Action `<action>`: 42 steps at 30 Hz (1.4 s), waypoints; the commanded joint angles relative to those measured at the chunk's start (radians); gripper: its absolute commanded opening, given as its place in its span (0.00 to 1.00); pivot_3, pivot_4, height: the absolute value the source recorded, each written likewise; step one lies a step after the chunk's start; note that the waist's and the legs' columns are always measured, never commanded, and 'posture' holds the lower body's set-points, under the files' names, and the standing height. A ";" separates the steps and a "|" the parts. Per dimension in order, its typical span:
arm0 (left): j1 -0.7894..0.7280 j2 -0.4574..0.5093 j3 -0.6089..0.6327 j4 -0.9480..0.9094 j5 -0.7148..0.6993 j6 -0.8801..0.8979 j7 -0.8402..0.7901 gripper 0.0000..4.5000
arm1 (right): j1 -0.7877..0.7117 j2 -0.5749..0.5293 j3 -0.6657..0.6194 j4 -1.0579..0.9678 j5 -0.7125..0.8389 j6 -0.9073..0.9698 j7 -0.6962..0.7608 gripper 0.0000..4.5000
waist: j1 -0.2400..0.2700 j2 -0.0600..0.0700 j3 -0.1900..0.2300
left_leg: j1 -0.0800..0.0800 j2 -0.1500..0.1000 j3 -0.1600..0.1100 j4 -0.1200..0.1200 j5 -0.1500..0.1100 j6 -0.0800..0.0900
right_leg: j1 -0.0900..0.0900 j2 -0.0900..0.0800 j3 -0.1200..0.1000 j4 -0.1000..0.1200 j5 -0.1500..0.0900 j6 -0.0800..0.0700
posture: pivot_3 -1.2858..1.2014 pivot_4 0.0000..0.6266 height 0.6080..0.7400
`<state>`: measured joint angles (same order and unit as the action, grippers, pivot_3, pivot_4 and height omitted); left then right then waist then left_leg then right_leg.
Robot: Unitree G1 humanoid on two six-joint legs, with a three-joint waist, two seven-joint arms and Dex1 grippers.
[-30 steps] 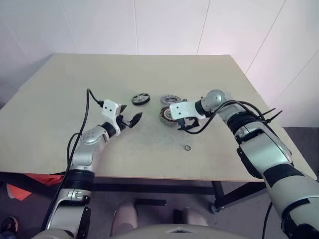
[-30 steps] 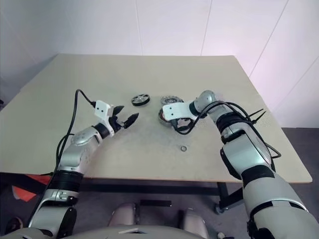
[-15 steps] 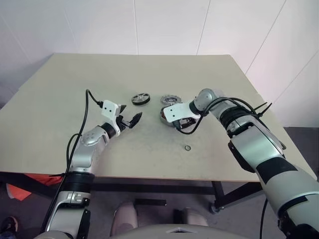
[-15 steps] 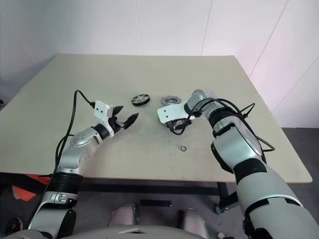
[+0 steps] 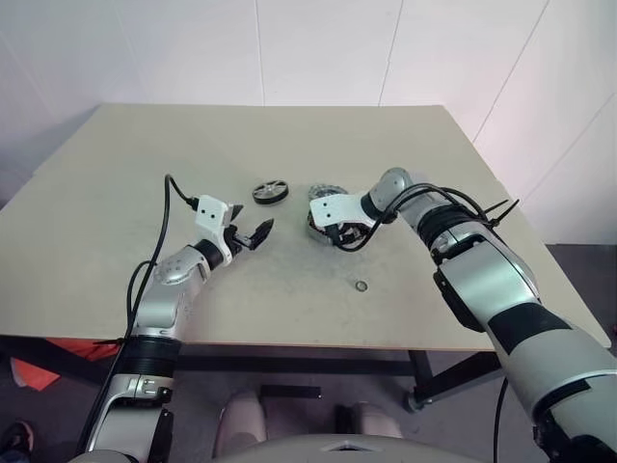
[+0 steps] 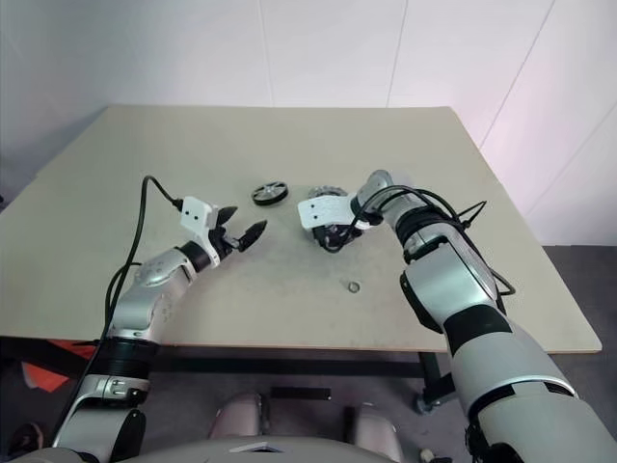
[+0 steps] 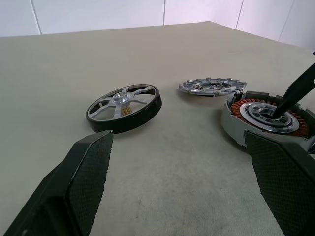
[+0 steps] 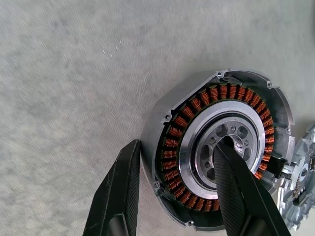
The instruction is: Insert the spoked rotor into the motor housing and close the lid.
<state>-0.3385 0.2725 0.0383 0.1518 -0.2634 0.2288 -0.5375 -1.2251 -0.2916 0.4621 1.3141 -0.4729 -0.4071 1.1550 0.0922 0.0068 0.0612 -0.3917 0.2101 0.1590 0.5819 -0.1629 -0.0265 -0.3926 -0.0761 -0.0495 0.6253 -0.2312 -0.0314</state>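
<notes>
On my bench [image 5: 116,193]: motor housing [image 8: 219,155], copper windings up, near the middle. My right end effector [image 8: 177,191] straddles its wall, one finger [image 8: 241,189] in the centre bore, the other [image 8: 120,189] outside the rim; I cannot tell if they grip. Lid [image 7: 212,87], notched rim, flat just beside the housing, on the far side. Spoked rotor [image 7: 124,104], black, flat, apart to the left. Small ring [image 5: 362,286], loose, nearer the front edge. My left end effector [image 5: 251,234], fingers spread wide and empty, hovers near the rotor.
</notes>
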 commanded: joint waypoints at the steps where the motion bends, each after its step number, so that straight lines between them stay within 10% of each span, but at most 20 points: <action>1: -0.020 0.003 0.001 -0.033 0.001 -0.003 0.002 1.00 | -0.013 0.018 -0.055 -0.063 0.079 -0.023 0.099 0.45 | -0.001 0.000 0.000 | 0.000 0.000 0.000 0.000 0.000 0.000 | -0.001 0.000 0.000 0.000 0.000 0.000 | 0.52 0.00 1.00; 16: -0.032 0.015 0.004 -0.030 0.000 0.006 -0.006 1.00 | 0.234 0.035 -0.022 -0.429 0.128 0.088 0.199 0.45 | 0.000 0.000 0.000 | -0.007 0.004 0.000 0.011 -0.002 0.003 | -0.006 0.001 -0.001 0.008 0.000 -0.001 | 0.52 0.00 1.00; 22: -0.039 0.020 0.008 -0.023 -0.001 0.007 -0.009 1.00 | 0.256 0.009 -0.056 -0.542 0.177 0.129 0.170 0.90 | 0.002 0.000 0.000 | 0.000 0.004 0.000 0.012 0.000 0.000 | -0.003 0.001 0.001 0.016 -0.001 -0.002 | 0.52 0.00 1.00; 31: -0.057 0.040 0.025 0.004 -0.011 0.002 -0.022 1.00 | 0.402 -0.127 -0.171 -1.047 0.412 0.450 0.278 0.90 | 0.008 -0.001 0.000 | -0.001 0.004 -0.001 0.013 0.000 0.000 | -0.001 0.001 0.001 0.014 -0.001 -0.003 | 0.52 0.00 1.00; 42: -0.073 0.120 0.076 0.052 -0.027 -0.003 -0.065 1.00 | 0.794 -0.220 -0.443 -1.232 0.659 0.822 0.063 0.90 | 0.013 -0.002 0.001 | 0.008 0.003 -0.001 0.011 0.000 0.000 | 0.006 0.001 0.001 0.012 -0.004 0.002 | 0.52 0.00 1.00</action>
<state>-0.3818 0.3824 0.0959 0.2069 -0.2870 0.2419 -0.5921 -0.4324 -0.5022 0.0520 0.1429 0.1394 0.3949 1.2351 0.1054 0.0050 0.0618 -0.3836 0.2129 0.1579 0.5924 -0.1629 -0.0267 -0.3865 -0.0749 -0.0483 0.6363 -0.2362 -0.0276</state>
